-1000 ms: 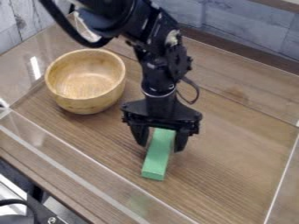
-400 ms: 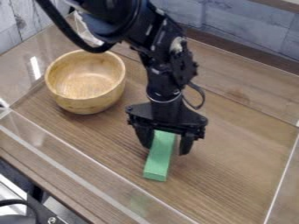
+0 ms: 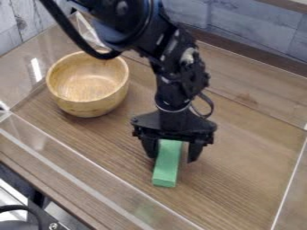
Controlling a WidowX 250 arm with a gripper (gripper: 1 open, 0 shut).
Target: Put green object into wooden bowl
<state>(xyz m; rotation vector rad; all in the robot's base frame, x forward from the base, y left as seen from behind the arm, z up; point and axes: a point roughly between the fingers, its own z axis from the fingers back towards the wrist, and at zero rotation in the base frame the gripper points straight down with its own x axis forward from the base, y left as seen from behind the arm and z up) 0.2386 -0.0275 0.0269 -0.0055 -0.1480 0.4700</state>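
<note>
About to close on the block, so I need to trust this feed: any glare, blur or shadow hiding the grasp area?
Camera view: the green block is evenly lit and sharp enough; the open gripper shadows its far end; faint glare streaks the clear wall in front; the wooden bowl is clear.

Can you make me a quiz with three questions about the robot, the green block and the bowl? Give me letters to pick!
1. Where is the wooden bowl in the picture?
A. left of the green block
B. right of it
C. on top of it

2. How many green blocks are on the table?
A. one
B. two
C. three

3. How are the jaws of the gripper?
A. shut tight
B. open, one on each side of the block
C. inside the bowl

Answers: 1 A, the bowl sits toward the left edge. 2 A, only one shows. 3 B, the jaws straddle the block's far end.
</note>
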